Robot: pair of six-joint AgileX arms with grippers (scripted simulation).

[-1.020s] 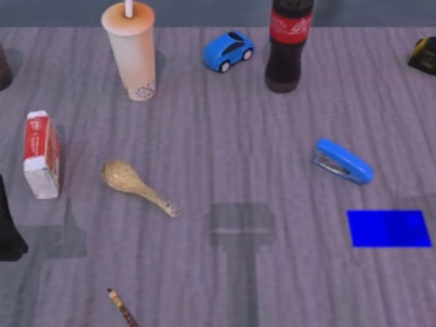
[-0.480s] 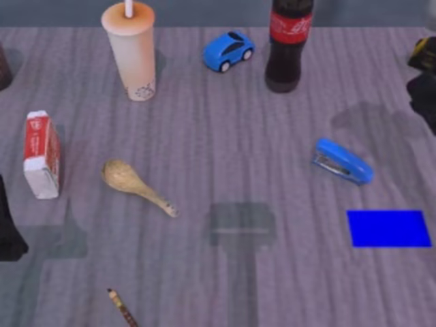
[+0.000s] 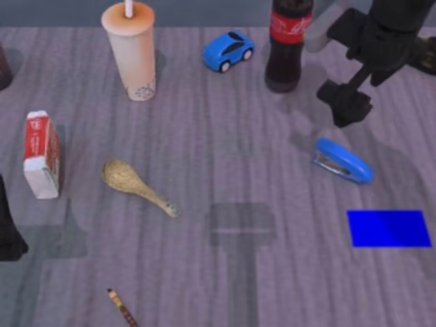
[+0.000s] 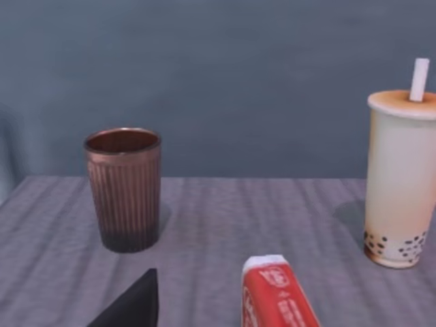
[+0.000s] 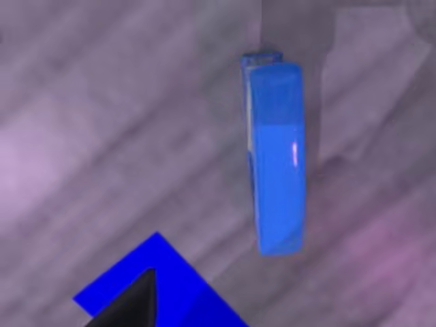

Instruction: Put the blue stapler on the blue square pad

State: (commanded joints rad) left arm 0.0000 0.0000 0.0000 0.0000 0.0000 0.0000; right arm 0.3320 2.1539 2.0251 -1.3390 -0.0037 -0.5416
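Note:
The blue stapler (image 3: 343,161) lies on the table at the right, slanted, with its silver underside showing on its near side. In the right wrist view the blue stapler (image 5: 276,157) lies full length. The blue square pad (image 3: 389,228) lies flat in front of it and a little to the right, apart from it; the right wrist view shows a corner of the blue square pad (image 5: 170,279). My right gripper (image 3: 349,102) hangs behind the stapler, open and empty, one dark fingertip (image 5: 139,300) showing over the pad. My left gripper (image 3: 8,235) stays parked at the left edge, open.
A cola bottle (image 3: 286,41) stands just left of the right arm, with a blue toy car (image 3: 228,50) and a milk tea cup (image 3: 133,51) further left. A red carton (image 3: 41,153), a spoon (image 3: 133,184) and a thin stick (image 3: 122,310) lie on the left half. A copper cup (image 4: 124,187) stands at the back left.
My right arm has swung in from the right edge to the back right, and its gripper now hangs just behind the stapler. The stapler and pad have not moved.

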